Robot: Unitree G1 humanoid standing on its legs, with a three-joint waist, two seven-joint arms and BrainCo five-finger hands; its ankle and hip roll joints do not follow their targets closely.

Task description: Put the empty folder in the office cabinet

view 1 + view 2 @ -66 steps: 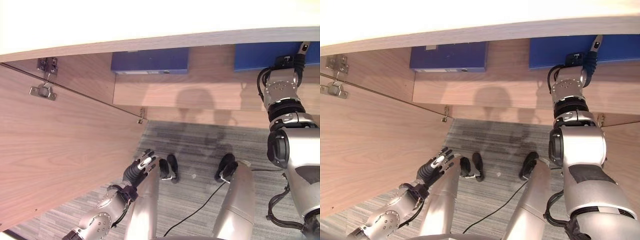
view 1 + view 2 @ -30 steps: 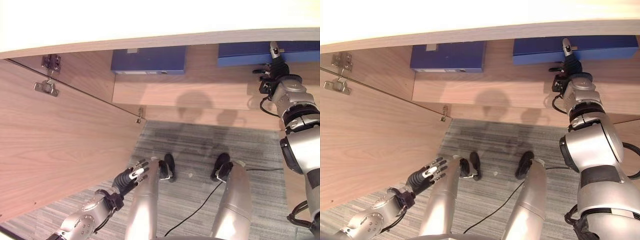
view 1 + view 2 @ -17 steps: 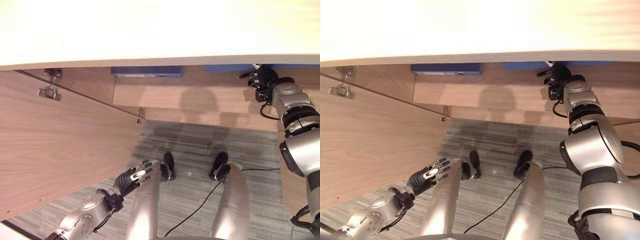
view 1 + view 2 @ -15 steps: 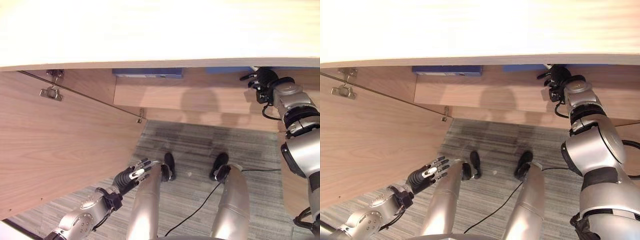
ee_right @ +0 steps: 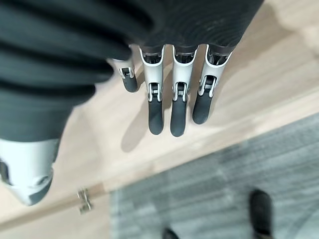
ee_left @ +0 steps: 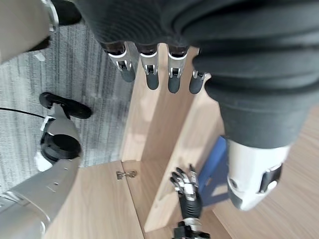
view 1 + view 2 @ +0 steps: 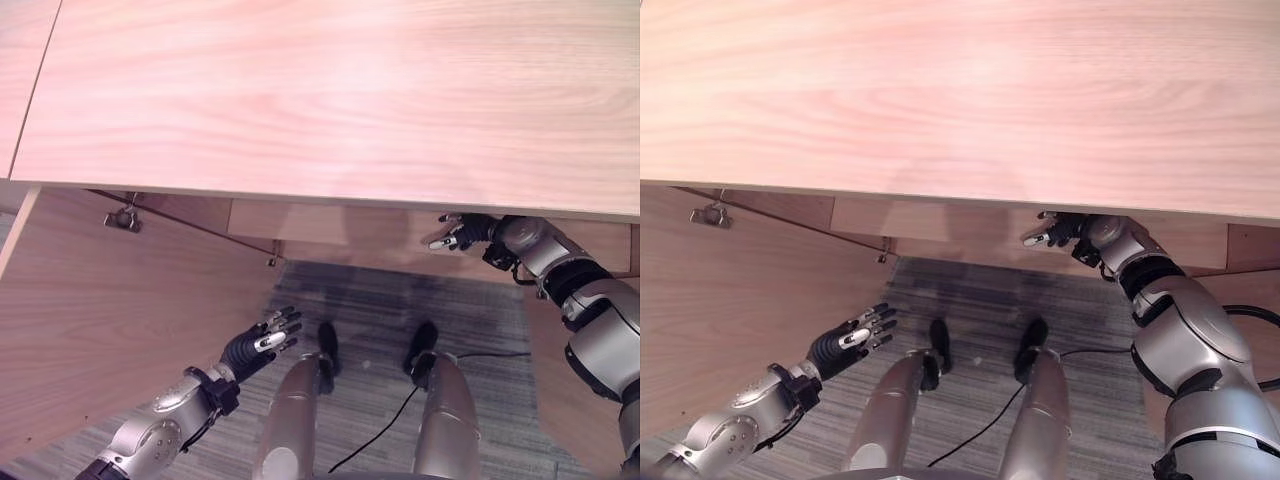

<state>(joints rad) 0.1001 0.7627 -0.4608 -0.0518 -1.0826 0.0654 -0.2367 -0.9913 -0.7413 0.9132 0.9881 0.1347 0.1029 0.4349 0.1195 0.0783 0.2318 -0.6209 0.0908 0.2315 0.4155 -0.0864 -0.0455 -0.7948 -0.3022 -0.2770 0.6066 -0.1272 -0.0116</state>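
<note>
Right hand (image 7: 462,232) empty, fingers (image 5: 179,94) straight, at the cabinet (image 7: 330,100) opening just under its top panel; left hand (image 7: 258,346) low by the open door (image 7: 90,310), fingers spread; blue folders (image 6: 213,164) inside on the shelf (image 6: 164,149).

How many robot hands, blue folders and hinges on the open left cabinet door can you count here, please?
Robot hands: 2, the left hand and the right hand, both open and holding nothing.
Blue folders: 2, the blue folders on the cabinet shelf.
Hinges on the left door: 2, the upper hinge and the lower hinge.
Total: 6.
</note>
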